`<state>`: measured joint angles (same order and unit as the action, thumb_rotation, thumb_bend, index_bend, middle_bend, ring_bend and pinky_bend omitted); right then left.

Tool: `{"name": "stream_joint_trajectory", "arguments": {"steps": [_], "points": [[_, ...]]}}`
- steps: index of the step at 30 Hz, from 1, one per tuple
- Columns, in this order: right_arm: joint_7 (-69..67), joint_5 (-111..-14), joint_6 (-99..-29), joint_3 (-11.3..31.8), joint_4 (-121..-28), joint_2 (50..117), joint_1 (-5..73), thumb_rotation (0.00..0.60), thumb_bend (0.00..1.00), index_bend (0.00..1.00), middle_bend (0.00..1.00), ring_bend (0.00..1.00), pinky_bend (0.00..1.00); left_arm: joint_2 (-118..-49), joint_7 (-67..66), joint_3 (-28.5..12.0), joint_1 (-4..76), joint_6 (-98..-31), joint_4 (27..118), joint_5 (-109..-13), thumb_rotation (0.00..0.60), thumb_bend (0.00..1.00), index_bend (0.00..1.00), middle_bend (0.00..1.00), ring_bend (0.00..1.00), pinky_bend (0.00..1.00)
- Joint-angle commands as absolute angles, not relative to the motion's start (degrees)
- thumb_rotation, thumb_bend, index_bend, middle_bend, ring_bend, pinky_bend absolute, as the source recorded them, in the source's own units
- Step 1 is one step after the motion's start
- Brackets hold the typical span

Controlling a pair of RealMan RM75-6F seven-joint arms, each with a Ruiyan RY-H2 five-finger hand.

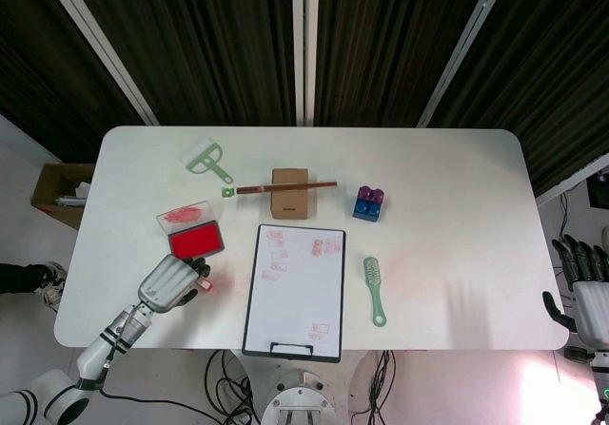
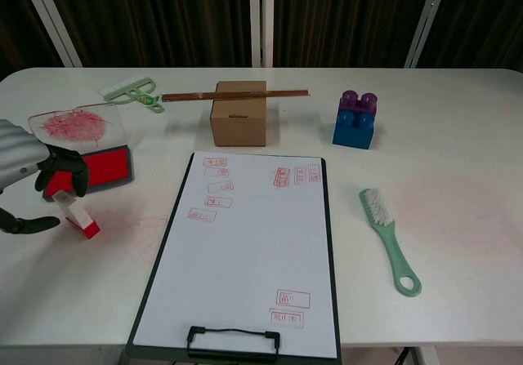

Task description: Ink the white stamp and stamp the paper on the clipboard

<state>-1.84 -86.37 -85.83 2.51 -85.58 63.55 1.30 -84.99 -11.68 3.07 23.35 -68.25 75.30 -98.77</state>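
Step in hand: reaching for the stamp (image 2: 79, 212); by my reading the pick-up is not yet made, and inking and stamping are still to do.
Stamp: white body with a red end, lying tilted on the table (image 2: 458, 136), just in front of the ink pad (image 2: 102, 169) and well left of the clipboard (image 2: 245, 259).
Left hand: the left hand (image 2: 37, 187) hangs low over the stamp, fingers (image 2: 69, 175) curled above its upper end and the thumb (image 2: 29, 224) apart on the near side; it holds nothing, and whether a fingertip touches the stamp I cannot tell.
Left arm: in the head view it comes in from the near-left corner, forearm slanting up toward the stamp, the back of the hand (image 1: 169, 282) facing the camera.
Right hand: the right hand (image 1: 588, 287) is off the table's right edge, fingers upright and apart, holding nothing.
Next move: likely close fingers and thumb around the stamp's white body, stand it upright, then press its face on the red pad.
Paper: the paper (image 2: 253, 242) on the clipboard carries several red marks, with bare space in the middle.
Risk: the stamp is small and lies tilted, so a pinch may slip or roll it.
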Motion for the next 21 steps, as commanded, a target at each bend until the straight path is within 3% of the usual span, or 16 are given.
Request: {"name": "stream_joint_trajectory", "arguments": {"steps": [1, 21], "points": [[-1.83, -86.41, -85.81, 2.5, -85.59, 63.55, 1.33, 0.6, 0.29, 0.0, 0.0, 0.0, 0.0, -85.64, -10.83, 3.34, 23.56, -68.72, 74.47, -98.99, 0.6, 0.26, 0.46, 0.44, 0.58, 0.82], [-0.99, -86.4, -85.08, 2.22, -85.83, 63.65, 1.61, 0.6, 0.29, 0.0, 0.0, 0.0, 0.0, -88.07, -8.86, 3.58, 24.65, -68.35, 71.29, -96.99, 0.6, 0.34, 0.51, 0.49, 0.62, 0.83]]}}
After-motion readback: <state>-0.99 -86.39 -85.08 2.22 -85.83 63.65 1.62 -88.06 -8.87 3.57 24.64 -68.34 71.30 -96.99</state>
